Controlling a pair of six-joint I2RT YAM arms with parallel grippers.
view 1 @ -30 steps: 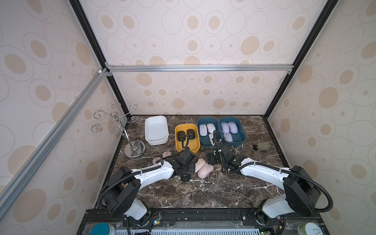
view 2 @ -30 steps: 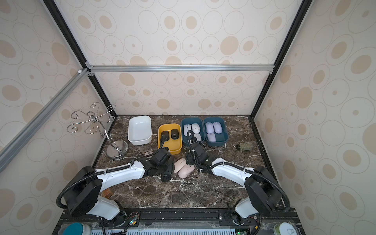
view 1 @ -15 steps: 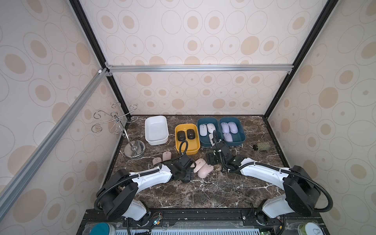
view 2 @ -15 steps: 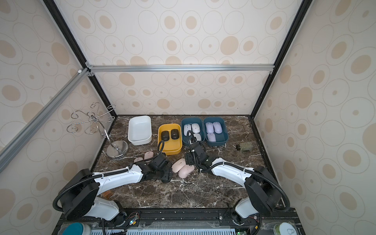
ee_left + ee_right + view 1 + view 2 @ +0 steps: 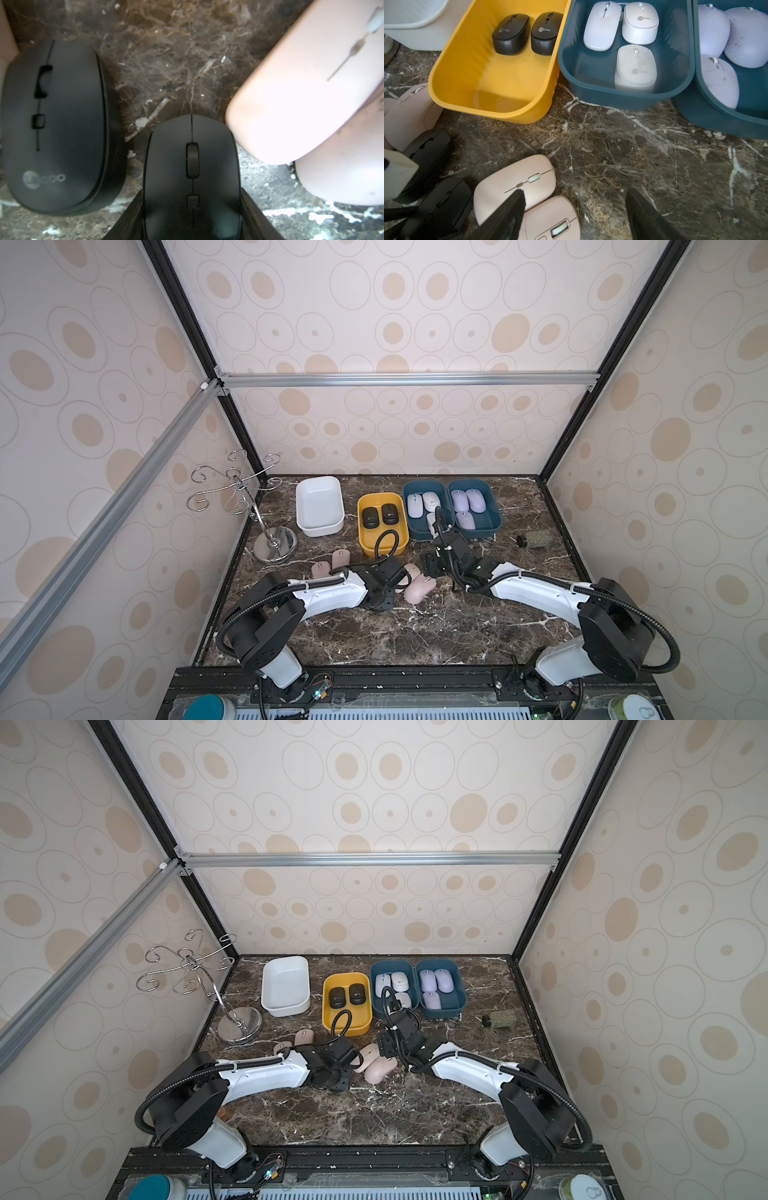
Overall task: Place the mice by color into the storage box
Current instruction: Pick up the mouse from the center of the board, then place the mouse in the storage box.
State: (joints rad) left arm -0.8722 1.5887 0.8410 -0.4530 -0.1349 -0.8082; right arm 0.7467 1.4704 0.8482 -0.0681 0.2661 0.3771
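The brown marble tabletop, polished and white-veined, carries four rounded plastic bins along its back: an empty white bin, a glossy yellow bin and two teal bins; the yellow one holds two black mice with ribbed flanks at its far end, its near half bare; the teal pair hold three white mice and three lavender mice; four pink mice, smooth and flat-domed, lie loose on the marble in two pairs.

The left gripper straddles a matte black mouse down at the marble; its jaws hug both flanks, though whether they pinch yet I cannot tell; the mouse's long axis runs straight out along the gripper's reach, wheel end away from the wrist; a second black mouse lies just beside, roughly parallel. In both top views the yellow bin sits just behind this gripper, so the left arm looks the nearer one for the drop. The right gripper hangs with jaws apart and empty over bare marble, beside one pink pair.
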